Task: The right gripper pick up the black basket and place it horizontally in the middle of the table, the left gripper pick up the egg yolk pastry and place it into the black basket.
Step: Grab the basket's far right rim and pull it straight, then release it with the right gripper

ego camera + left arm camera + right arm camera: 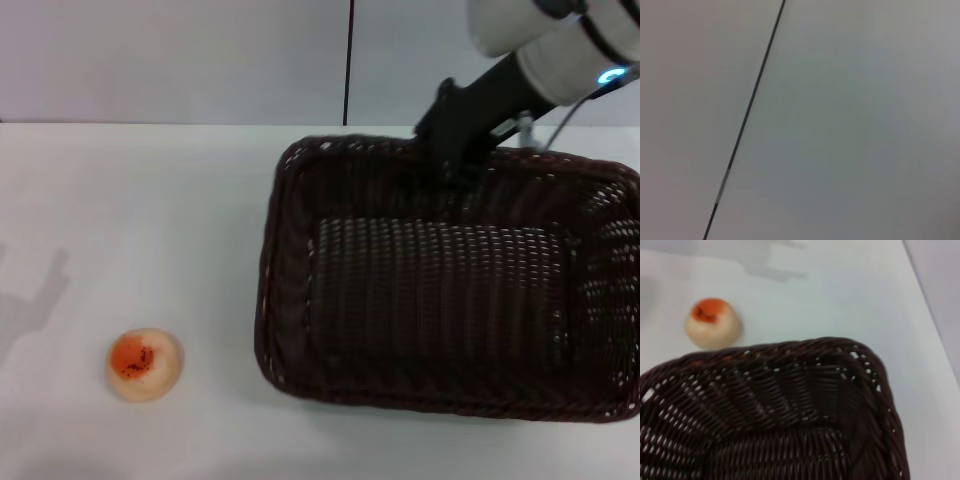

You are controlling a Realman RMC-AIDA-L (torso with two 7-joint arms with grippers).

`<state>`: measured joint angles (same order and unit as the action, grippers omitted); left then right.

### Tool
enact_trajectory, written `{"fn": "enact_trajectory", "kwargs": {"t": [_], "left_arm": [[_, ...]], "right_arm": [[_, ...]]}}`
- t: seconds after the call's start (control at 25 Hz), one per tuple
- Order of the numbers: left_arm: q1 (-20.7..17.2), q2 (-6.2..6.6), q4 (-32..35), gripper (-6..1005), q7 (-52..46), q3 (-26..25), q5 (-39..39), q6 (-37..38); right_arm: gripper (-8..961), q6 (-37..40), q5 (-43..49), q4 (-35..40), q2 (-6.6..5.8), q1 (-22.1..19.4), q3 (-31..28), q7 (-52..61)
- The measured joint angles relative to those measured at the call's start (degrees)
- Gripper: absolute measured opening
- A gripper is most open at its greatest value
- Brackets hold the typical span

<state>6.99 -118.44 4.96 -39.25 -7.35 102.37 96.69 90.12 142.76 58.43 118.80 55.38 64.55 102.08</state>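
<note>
Wicker fills the right half of the head view: the black basket (440,290) sits flat on the table (150,220), long side running across, with its right end running past the picture's edge. The right gripper (455,160) is down at the basket's far rim, its black claw merging with the dark weave, so I cannot tell whether the fingers are clamped on the rim or apart. The right wrist view looks over a basket corner (860,370) toward the egg yolk pastry (713,323), which lies on bare table well apart from the basket, near the front left in the head view (145,364).

The left gripper is out of sight; its wrist camera shows only a pale wall with a dark seam.

Judging by this, the basket step is in hand, and the basket looks to be right of centre. Next the basket likely needs drawing leftward toward the middle and releasing level. The pastry is untouched.
</note>
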Motion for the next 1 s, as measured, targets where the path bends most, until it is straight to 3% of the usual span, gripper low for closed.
{"fn": "enact_trajectory", "kwargs": {"t": [0.12, 0.32, 0.68, 1.0], "left_arm": [[0.0, 0.0, -0.8, 830, 0.0, -0.4, -0.2, -0.6], [0.7, -0.01, -1.3, 830, 0.0, -1.0, -0.3, -2.4], [2.7, 0.21, -0.7, 830, 0.1, -1.3, -0.3, -5.0], [3.1, 0.4, 1.7, 829, 0.1, -1.3, -0.3, -4.5]], "right_arm": [[165, -3.1, -3.4, -4.0, -0.09, 1.5, 3.1, -0.4], [165, -6.2, -3.6, -9.7, -0.24, 4.1, 3.2, -0.5], [166, -14.5, -5.2, -12.9, 0.37, 3.6, 3.2, -0.9], [166, -15.8, -9.5, -14.2, 0.44, 3.5, 5.3, -2.0]]}}
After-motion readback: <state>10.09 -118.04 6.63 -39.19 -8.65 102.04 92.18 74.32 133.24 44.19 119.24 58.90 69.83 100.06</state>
